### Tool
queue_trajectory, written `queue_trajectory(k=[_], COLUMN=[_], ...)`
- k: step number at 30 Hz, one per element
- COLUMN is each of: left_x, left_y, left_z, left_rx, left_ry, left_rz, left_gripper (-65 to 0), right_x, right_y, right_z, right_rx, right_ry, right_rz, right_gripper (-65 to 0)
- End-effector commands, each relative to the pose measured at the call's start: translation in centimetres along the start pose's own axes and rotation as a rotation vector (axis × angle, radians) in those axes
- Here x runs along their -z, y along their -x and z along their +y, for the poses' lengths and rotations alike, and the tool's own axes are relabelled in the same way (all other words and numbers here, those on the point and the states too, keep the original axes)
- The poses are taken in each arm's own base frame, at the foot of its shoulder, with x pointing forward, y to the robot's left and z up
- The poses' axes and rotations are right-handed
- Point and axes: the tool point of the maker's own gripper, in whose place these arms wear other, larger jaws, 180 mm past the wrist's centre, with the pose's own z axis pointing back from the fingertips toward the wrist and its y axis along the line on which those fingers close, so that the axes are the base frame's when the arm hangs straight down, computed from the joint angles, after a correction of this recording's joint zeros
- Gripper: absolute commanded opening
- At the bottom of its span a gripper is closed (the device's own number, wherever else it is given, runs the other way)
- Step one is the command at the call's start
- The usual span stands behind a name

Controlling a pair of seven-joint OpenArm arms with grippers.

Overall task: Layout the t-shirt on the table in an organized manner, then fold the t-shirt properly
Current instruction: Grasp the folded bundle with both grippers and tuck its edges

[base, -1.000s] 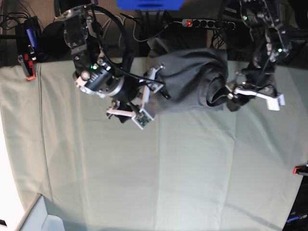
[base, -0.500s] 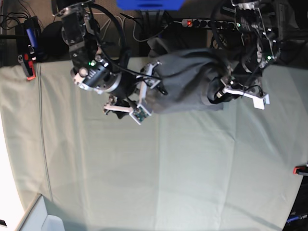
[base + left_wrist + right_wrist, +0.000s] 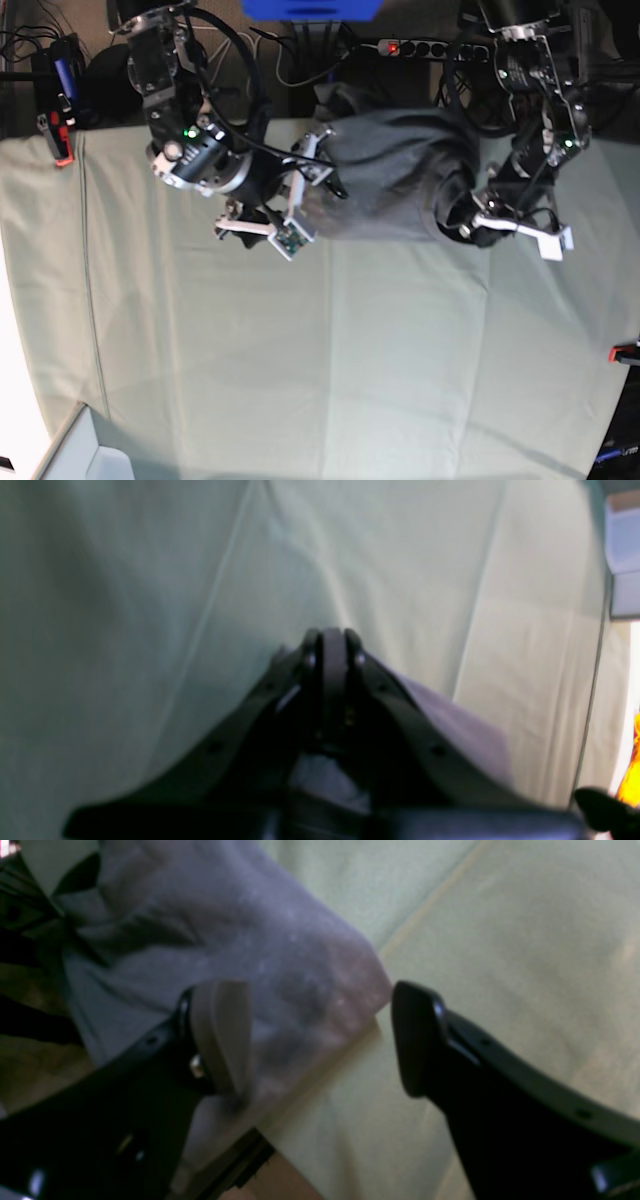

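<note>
The grey t-shirt (image 3: 385,170) lies bunched at the far edge of the table (image 3: 300,350). My left gripper (image 3: 467,222) is at the shirt's right fold, and in the left wrist view it (image 3: 327,642) is shut with grey t-shirt (image 3: 450,725) cloth hanging from the jaws above the table (image 3: 400,555). My right gripper (image 3: 308,192) stands open at the shirt's left edge. In the right wrist view the right gripper (image 3: 320,1040) straddles a corner of the t-shirt (image 3: 280,970), one pad (image 3: 220,1035) over the cloth, the other finger over the table (image 3: 525,915).
Red-black clamps sit at the left edge (image 3: 57,135) and the right edge (image 3: 625,352) of the table. A power strip (image 3: 430,47) and cables lie behind the far edge. A pale box (image 3: 80,450) stands at the near left corner.
My left gripper has shut on the shirt's right fold and drawn it slightly toward the near side. The right gripper shifted a little toward the shirt's left edge and stays open.
</note>
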Motion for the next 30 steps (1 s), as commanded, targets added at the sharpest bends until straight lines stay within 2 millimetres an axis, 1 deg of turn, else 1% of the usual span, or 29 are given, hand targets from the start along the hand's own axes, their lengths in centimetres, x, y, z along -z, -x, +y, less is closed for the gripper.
queue_trajectory(k=[1, 3, 4, 6, 7, 8, 9, 11, 13, 15, 17, 18, 19, 21, 23, 26, 30], left_x=[-0.1, 0.1, 0.3, 0.5, 0.5, 0.5, 0.6, 0.7, 0.5, 0.1, -1.4, -2.5, -3.6, -5.0, -5.5, -5.4, -4.7], left_y=[-2.6, -3.2, -3.1, -3.7, -3.6, -3.5, -3.3, -3.0, -2.3, -1.9, -2.0, -1.8, -1.4, -0.5, 0.9, 3.9, 6.3], left_z=[-1.4, -1.8, -1.7, -1.8, -1.5, -1.2, -1.0, -0.7, -0.1, 0.0, -0.5, -0.6, -0.7, -0.1, 0.8, 2.8, 4.3], left_rx=[0.018, 0.019, 0.016, 0.025, 0.028, 0.025, 0.021, 0.020, 0.011, 0.018, 0.037, 0.041, 0.048, 0.053, 0.049, 0.004, -0.038], left_ry=[0.036, 0.047, 0.045, 0.044, 0.039, 0.036, 0.032, 0.020, 0.009, 0.010, 0.024, 0.029, 0.030, 0.016, -0.004, -0.045, -0.074], left_rz=[-0.071, -0.085, -0.079, -0.087, -0.082, -0.075, -0.069, -0.061, -0.046, -0.043, -0.063, -0.070, -0.072, -0.061, -0.032, 0.041, 0.105], left_gripper=[-64.9, -64.7, -64.5, -64.3, -63.5, -61.4, -58.1, -49.2, -37.2, -25.5, -15.0, -11.1, -8.8, -6.8, -6.9, -6.9, -6.9], right_x=[-0.3, -0.3, -0.3, -0.3, -0.3, -0.3, -0.3, -0.3, -0.3, -0.3, -0.3, -0.3, -0.3, -0.3, -0.2, -0.2, -0.2], right_y=[-1.9, -1.8, -1.8, -1.7, -1.7, -1.7, -1.7, -1.7, -1.7, -1.7, -1.8, -1.8, -1.8, -1.8, -1.8, -1.9, -1.8], right_z=[0.1, 0.2, 0.2, 0.2, 0.2, 0.2, 0.2, 0.2, 0.2, 0.2, 0.2, 0.2, 0.2, 0.1, 0.1, 0.1, 0.2], right_rx=[-0.019, -0.018, -0.018, -0.017, -0.017, -0.017, -0.017, -0.017, -0.017, -0.017, -0.017, -0.017, -0.017, -0.019, -0.020, -0.020, -0.018], right_ry=[-0.011, -0.012, -0.012, -0.013, -0.013, -0.013, -0.013, -0.013, -0.013, -0.013, -0.013, -0.013, -0.013, -0.011, -0.011, -0.011, -0.012], right_rz=[-0.062, -0.061, -0.061, -0.058, -0.058, -0.058, -0.058, -0.058, -0.058, -0.058, -0.060, -0.060, -0.060, -0.060, -0.060, -0.061, -0.059], right_gripper=[-20.9, -20.9, -20.9, -20.9, -20.9, -20.9, -20.9, -20.9, -20.9, -20.9, -20.9, -20.9, -20.9, -20.9, -20.9, -20.9, -20.9])
